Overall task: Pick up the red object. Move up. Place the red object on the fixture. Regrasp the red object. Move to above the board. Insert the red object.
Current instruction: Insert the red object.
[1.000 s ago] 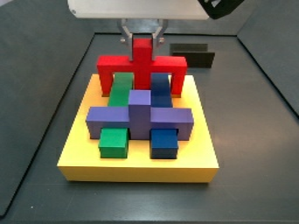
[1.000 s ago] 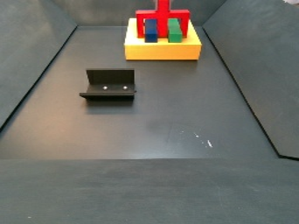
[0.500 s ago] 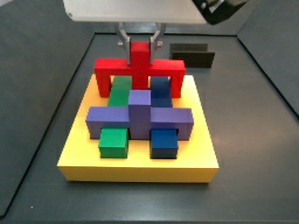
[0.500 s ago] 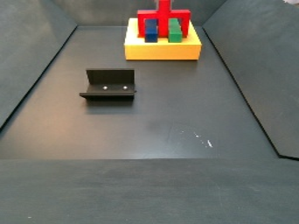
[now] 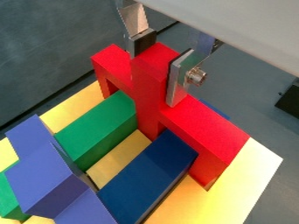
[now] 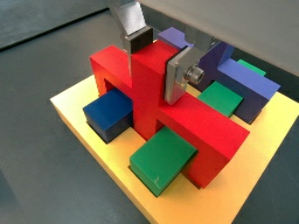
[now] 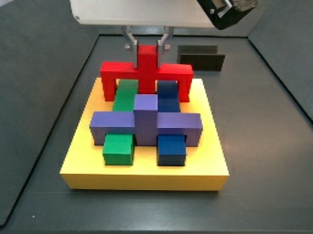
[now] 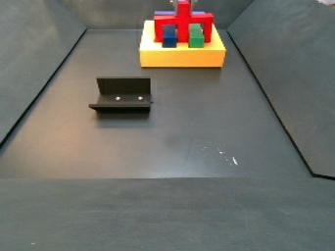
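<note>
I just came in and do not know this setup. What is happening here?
The arm's hand is shut on the upright stub of the red object and holds it over the far end of the yellow board, its legs straddling the green and blue blocks. The fixture stands empty, apart on the floor.

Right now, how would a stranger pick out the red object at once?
Find the yellow board. At its far end stands the red object, a bridge straddling a green block and a blue block. Only it is held by the pincer, on its upright stub.
</note>
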### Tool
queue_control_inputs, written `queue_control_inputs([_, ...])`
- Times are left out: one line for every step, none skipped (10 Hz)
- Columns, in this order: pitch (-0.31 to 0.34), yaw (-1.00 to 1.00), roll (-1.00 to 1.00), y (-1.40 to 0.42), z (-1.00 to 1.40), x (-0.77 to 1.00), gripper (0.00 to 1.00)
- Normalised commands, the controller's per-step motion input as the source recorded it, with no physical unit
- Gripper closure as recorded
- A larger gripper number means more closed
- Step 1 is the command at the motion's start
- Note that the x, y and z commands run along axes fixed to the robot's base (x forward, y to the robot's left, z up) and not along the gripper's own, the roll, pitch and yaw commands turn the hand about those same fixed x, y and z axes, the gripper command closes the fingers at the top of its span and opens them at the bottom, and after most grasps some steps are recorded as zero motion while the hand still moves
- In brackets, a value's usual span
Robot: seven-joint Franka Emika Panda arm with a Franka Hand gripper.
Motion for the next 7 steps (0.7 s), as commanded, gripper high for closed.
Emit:
queue_control_inputs([0.000,-0.01,-0.17,0.00,-0.53,0.12,1.00])
queue_control_inputs([0.000,-0.02,-0.22,0.05,-0.66,0.19,1.00])
queue_control_inputs([0.000,-0.05,-0.23,0.13,-0.67,0.29,1.00])
queue_control_inputs([-0.006,-0.06,-0.21,0.08,-0.65,0.16,1.00])
queue_control_inputs([-0.059,-0.04,-0.16,0.06,-0.53,0.02,1.00])
queue_control_inputs([0.000,0.00,-0.02,0.00,0.00,0.00,1.00])
queue_control_inputs([0.000,0.00,0.00,0.00,0.00,0.00,1.00])
